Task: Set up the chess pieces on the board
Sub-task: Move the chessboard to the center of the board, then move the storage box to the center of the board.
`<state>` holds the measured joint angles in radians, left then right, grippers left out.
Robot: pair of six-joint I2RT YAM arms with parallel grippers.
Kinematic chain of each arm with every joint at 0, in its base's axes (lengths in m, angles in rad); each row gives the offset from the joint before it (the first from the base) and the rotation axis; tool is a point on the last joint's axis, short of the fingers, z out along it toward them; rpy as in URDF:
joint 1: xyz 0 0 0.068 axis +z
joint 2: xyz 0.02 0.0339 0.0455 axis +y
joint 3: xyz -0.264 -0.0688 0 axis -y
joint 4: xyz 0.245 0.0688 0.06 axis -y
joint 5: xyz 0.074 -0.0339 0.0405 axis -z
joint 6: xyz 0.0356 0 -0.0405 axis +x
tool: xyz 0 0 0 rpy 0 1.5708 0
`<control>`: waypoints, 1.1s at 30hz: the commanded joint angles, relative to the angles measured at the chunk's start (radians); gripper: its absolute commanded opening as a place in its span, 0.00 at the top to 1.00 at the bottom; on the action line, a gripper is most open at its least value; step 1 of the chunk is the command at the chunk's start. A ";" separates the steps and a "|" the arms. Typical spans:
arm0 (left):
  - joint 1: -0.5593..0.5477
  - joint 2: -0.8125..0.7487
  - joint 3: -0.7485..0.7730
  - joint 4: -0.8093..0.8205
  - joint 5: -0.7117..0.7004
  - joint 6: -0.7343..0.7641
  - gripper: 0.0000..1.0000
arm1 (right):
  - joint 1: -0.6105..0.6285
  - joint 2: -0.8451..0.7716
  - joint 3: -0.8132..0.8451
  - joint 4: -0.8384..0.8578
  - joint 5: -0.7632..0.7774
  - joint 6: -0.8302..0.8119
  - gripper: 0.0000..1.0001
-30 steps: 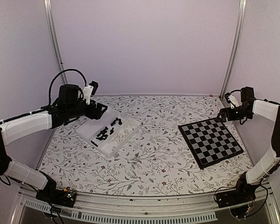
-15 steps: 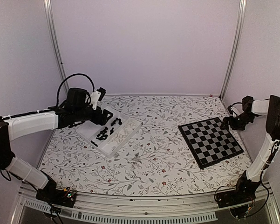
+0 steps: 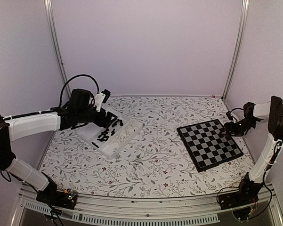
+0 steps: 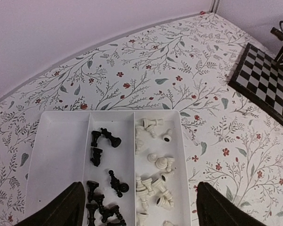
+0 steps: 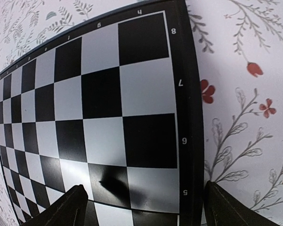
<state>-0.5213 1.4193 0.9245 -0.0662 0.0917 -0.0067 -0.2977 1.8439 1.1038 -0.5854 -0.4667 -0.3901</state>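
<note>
The board [image 3: 209, 143] has slid slightly left, and the right gripper [image 3: 227, 128] has dropped to its right edge, jaws wide and empty. The board has black and light-grey checks and a dark border; only the right wrist view shows its edge numerals. The chess pieces [image 4: 117, 182] lie tumbled in a clear tray [image 4: 56, 155] on the floral worktop [image 3: 155, 160], between pale walls [image 3: 146, 47]. The left gripper [image 4: 139, 209] hovers above them, spread wide and empty.

Plain lilac walls [image 3: 146, 47] — floral table cover [image 3: 150, 155] below.

Black, white chess pieces [image 4: 118, 184] in separate tray [image 4: 56, 155] compartments.
</note>
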 commanded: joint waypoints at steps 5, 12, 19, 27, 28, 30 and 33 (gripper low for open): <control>-0.032 0.023 0.025 -0.004 0.008 0.009 0.17 | 0.004 -0.084 -0.123 -0.091 -0.145 -0.057 0.16; -0.062 0.067 0.071 -0.088 -0.082 -0.072 0.19 | 0.023 -0.128 -0.143 -0.108 -0.137 -0.095 0.20; -0.066 0.100 0.071 -0.230 -0.238 -0.204 0.34 | 0.110 -0.128 -0.203 -0.082 -0.079 -0.140 0.23; -0.030 0.218 0.116 -0.330 -0.244 -0.194 0.38 | 0.151 -0.155 -0.199 -0.086 -0.101 -0.158 0.24; -0.029 0.232 0.125 -0.338 -0.228 -0.187 0.41 | 0.150 -0.162 -0.201 -0.083 -0.097 -0.157 0.24; -0.029 0.259 0.139 -0.355 -0.212 -0.176 0.46 | 0.151 -0.187 -0.211 -0.066 -0.099 -0.152 0.24; -0.028 0.281 0.153 -0.388 -0.202 -0.178 0.54 | 0.151 -0.233 -0.231 -0.043 -0.099 -0.141 0.24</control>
<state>-0.5575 1.6791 1.0344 -0.3931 -0.1360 -0.1925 -0.1513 1.6836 0.8989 -0.6453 -0.5587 -0.5362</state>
